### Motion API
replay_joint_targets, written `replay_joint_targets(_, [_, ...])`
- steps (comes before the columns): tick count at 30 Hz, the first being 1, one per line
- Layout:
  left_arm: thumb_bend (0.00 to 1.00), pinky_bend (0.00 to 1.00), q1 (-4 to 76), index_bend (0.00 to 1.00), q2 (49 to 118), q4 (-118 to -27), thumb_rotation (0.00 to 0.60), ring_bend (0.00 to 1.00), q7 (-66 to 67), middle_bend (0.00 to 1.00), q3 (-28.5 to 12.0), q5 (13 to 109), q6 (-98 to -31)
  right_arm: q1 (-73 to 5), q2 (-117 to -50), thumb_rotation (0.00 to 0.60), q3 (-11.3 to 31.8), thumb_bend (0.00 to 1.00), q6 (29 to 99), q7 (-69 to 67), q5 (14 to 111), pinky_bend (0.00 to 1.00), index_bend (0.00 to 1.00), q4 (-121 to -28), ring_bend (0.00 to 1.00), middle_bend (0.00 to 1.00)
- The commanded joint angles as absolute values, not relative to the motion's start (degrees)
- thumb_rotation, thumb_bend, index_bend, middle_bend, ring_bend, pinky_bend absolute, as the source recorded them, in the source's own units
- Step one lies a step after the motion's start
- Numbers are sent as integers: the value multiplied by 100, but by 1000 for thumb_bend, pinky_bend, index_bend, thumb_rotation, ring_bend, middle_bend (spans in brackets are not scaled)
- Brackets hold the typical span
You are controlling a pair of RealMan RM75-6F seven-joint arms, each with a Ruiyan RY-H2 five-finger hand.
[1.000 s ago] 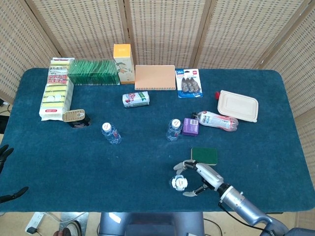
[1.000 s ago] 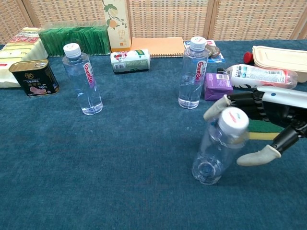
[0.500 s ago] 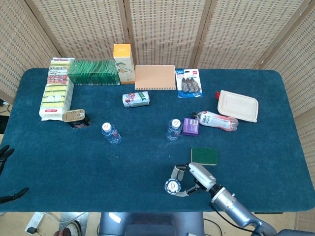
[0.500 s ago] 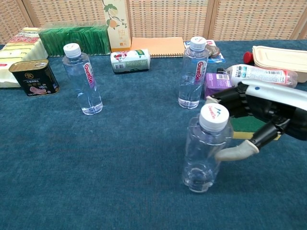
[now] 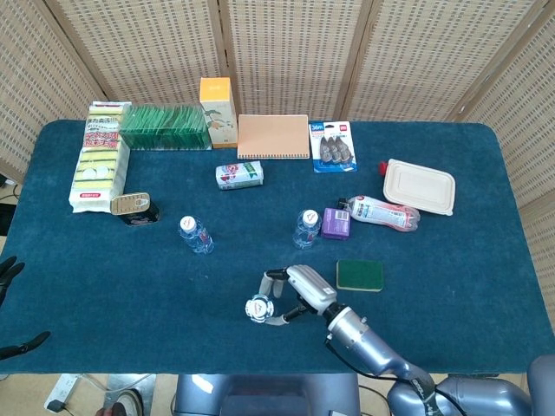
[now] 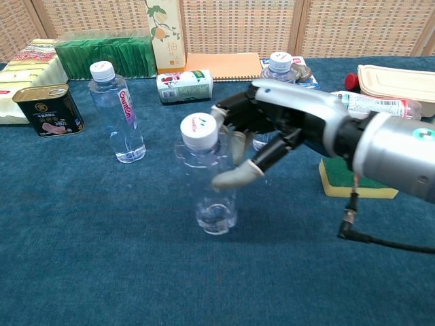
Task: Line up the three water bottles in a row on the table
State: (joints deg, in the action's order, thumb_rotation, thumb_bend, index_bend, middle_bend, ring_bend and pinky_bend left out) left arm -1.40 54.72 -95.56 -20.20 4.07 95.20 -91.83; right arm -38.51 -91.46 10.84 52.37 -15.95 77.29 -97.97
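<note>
Three clear water bottles with white caps are in view. One bottle (image 5: 196,234) (image 6: 119,112) stands upright at the left, near the can. A second bottle (image 5: 305,227) (image 6: 280,64) stands by the purple box, and in the chest view my right hand hides most of it. My right hand (image 5: 295,290) (image 6: 268,129) grips the third bottle (image 5: 258,308) (image 6: 207,180) around its upper body. That bottle is roughly upright, in front of and between the other two. Whether its base touches the cloth I cannot tell. Only the fingers (image 5: 9,270) of my left hand show, spread at the table's left edge, holding nothing.
A dark tin (image 6: 47,109) and a lying can (image 6: 185,87) sit behind the left bottle. A green-yellow sponge (image 6: 357,185), purple box (image 5: 336,223), lying labelled bottle (image 6: 370,105) and lidded tray (image 5: 420,185) lie to the right. A notebook (image 5: 273,136), carton (image 5: 217,111) and packs line the back.
My right hand has carried the third bottle leftward and away from the front edge. The bottle has gone from tilted to roughly upright. The other two bottles have not moved.
</note>
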Motion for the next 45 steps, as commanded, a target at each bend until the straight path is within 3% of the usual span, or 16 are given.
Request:
replay_joint_targets(1, [99, 0, -128, 0, 5464, -9535, 600, 0, -2080, 0, 415, 9518, -9159, -4197, -9377, 600, 1495, 189, 4958, -1112, 7111, 410, 569, -9752, 564, 640])
replay_joint_targets(16, [99, 0, -87, 0, 5449, -9469, 600, 0, -2220, 0, 440, 9542, -9103, -4961, -10456, 600, 2272, 191, 5178, -126, 5396, 398, 569, -8928, 548, 640])
replay_joint_targets(26, [99, 0, -94, 0, 5419, -9400, 600, 0, -2420, 0, 432, 9515, -9137, -4949, -10504, 600, 2183, 194, 5223, -9, 5221, 358, 567, -8618, 514, 615])
replay_joint_targets(28, [98, 0, -97, 0, 5418, -9397, 600, 0, -2424, 0, 440, 9533, -9145, -4929, -10480, 600, 2134, 194, 5185, -34, 5262, 343, 537, -8595, 479, 572])
replay_joint_targets(34, [99, 0, -113, 0, 5422, -9407, 600, 0, -2404, 0, 461, 9589, -9188, -4867, -10287, 600, 2003, 188, 5064, -164, 5606, 242, 335, -8640, 272, 297])
replay_joint_targets(37, [98, 0, -122, 0, 5422, -9417, 600, 0, -2401, 0, 471, 9609, -9206, -4829, -10252, 600, 1954, 180, 5191, -147, 5824, 208, 271, -8640, 208, 210])
replay_joint_targets(45, [98, 0, -131, 0, 5420, -9397, 600, 0, -2435, 0, 482, 9620, -9227, -4591, -9922, 600, 1767, 173, 5418, -294, 6333, 158, 199, -9043, 159, 137])
